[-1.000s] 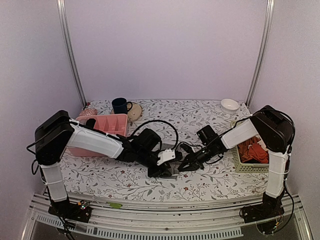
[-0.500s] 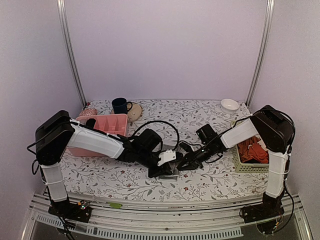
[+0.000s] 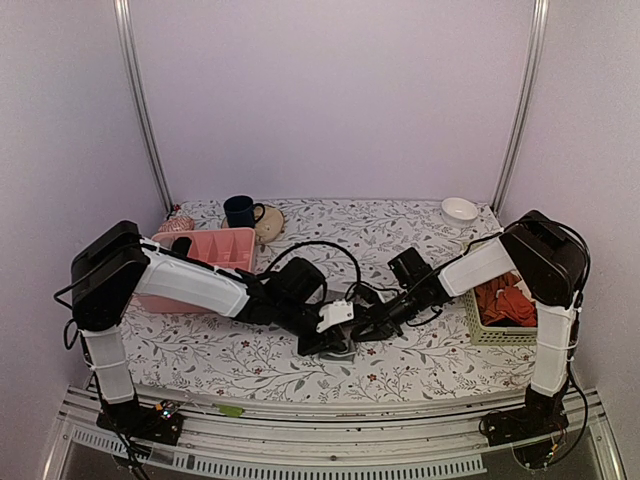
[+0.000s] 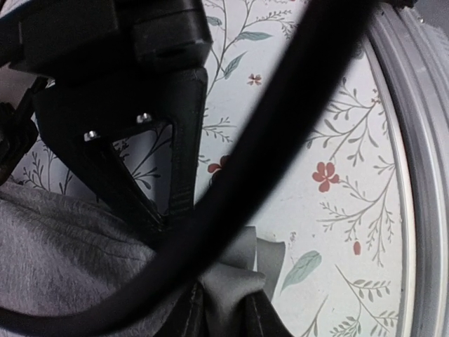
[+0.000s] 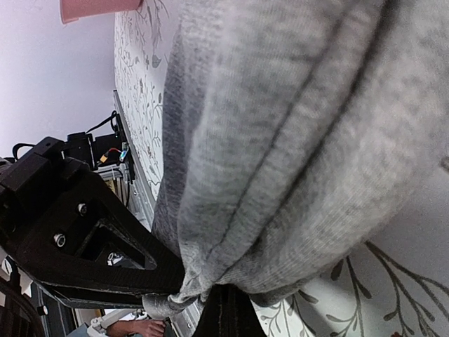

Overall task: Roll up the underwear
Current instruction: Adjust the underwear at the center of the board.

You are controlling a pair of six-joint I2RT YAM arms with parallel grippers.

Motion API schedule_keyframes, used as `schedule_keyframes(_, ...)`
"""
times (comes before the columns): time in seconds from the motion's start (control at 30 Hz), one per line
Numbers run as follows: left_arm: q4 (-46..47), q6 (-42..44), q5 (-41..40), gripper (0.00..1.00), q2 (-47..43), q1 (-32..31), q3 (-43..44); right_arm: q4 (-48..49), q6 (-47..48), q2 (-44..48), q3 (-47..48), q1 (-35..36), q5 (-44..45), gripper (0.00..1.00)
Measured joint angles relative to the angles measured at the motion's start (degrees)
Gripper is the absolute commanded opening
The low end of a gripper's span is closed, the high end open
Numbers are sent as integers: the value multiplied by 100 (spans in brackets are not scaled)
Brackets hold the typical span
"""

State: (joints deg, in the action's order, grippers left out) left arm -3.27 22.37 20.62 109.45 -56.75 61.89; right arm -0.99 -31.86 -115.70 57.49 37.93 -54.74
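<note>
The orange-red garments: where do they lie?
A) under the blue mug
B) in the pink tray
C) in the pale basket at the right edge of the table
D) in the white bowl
C: the top view shows the orange-red garments inside the pale basket at the table's right edge.

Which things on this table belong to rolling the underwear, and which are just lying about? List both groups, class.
Part of the job:
- grey underwear

Just lying about:
- pink divided tray
- dark blue mug
- beige pot
- white bowl
- basket
- orange-red garments inside the basket
</note>
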Motion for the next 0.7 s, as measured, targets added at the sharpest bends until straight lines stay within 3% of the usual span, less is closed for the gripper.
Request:
schedule_keyframes(0.1, -2, 9, 20, 41, 50, 0, 0, -9, 28, 0, -22, 0, 2, 4)
schedule_keyframes(0.37, -87, -7, 76, 53, 125, -9, 0, -162, 72, 372, -481, -162, 90, 14)
schedule_keyframes(0.5, -87, 9, 120, 65, 81, -11, 0, -256, 105, 697, -509, -313, 173, 15)
schedule_keyframes(0.7, -94, -9, 122, 70, -339, -11, 9, -293, 136, 942, -507, -356, 271, 16)
